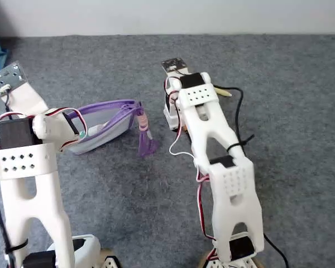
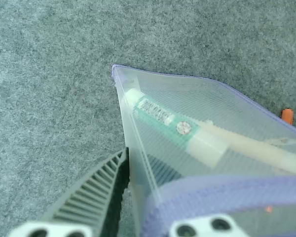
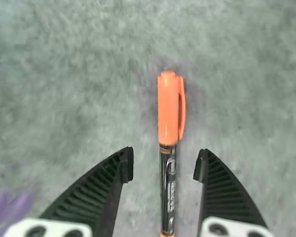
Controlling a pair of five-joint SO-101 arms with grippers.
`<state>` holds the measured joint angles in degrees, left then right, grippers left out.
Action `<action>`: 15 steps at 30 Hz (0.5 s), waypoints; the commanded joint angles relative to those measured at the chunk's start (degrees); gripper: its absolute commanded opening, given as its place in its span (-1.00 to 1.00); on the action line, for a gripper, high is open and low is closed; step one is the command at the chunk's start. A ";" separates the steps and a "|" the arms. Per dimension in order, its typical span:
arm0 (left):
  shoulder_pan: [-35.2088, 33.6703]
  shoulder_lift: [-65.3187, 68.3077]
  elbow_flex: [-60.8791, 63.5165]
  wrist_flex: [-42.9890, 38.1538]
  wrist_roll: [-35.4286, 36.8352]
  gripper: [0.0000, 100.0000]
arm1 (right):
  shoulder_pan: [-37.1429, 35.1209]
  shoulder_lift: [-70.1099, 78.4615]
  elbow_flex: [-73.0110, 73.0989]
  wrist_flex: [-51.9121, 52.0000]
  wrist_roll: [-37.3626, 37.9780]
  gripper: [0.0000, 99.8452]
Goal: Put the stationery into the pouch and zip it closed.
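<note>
As I read it from my console, carpet [image 1: 290, 123]: grey, and it carries everything but the pouch.
Right arm [image 1: 212, 134]: stretched forward over the middle of the carpet, to the right of the pouch.
Left arm [image 1: 28, 167]: bent in towards the pouch from the left.
Pouch [image 1: 103, 129]: see-through with a purple zip band, held up off the carpet between the two arms. Its mouth gapes, so I judge the zip not yet drawn.
Left gripper [image 2: 138, 192]: pinching the pouch wall just below the purple band, one ribbed finger [image 2: 89, 197] outside it.
Right gripper [image 3: 164, 155]: part open, a jaw on each side of the orange pen and, as far as I can see, touching neither side of it.
White pen [image 2: 187, 129]: already inside the pouch, lying along its lower fold.
Orange pen [image 3: 170, 108]: flat on the carpet outside the pouch, cap pointing away from the right wrist.
Tassel [image 1: 146, 140]: purple, hanging off the zip end nearest the right arm.
Done: one pen is in, I judge.
Left: close on the orange pen, carry it to the open mouth, drop it in, then zip up.
</note>
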<state>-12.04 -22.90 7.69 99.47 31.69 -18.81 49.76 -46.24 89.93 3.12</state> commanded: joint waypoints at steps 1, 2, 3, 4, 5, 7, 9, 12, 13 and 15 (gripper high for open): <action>-0.09 2.02 -0.31 0.79 0.44 -0.97 | 0.66 7.52 -15.21 5.67 3.25 -0.58; -0.09 2.02 -0.31 0.79 0.44 -0.97 | 0.66 9.89 -18.20 7.08 3.96 -0.58; -0.09 2.02 -0.31 0.79 0.44 -0.97 | 0.66 12.09 -21.19 8.40 4.40 -0.59; -0.09 2.02 -0.31 0.79 0.44 -0.97 | 0.66 14.20 -24.00 9.54 4.66 -0.62; -0.09 2.02 -0.31 0.79 0.44 -0.97 | 0.75 16.13 -26.73 10.51 4.75 -0.69; -0.09 2.02 -0.31 0.79 0.44 -0.97 | 1.19 19.56 -31.74 11.82 4.75 -0.87; -0.09 2.02 -0.31 0.79 0.44 -0.97 | 1.71 22.20 -35.78 12.26 4.75 -1.00; -0.09 2.02 -0.31 0.79 0.44 -0.97 | 3.03 24.04 -39.82 12.70 4.84 -0.95; -0.09 2.02 -0.31 0.79 0.44 -0.97 | 3.21 23.96 -40.62 12.79 4.84 -0.98; -0.09 2.02 -0.31 0.79 0.44 -0.97 | 3.74 23.78 -42.29 12.97 4.84 -0.98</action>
<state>-12.04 -22.90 7.69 99.47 31.69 -15.82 74.29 -83.87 100.48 7.25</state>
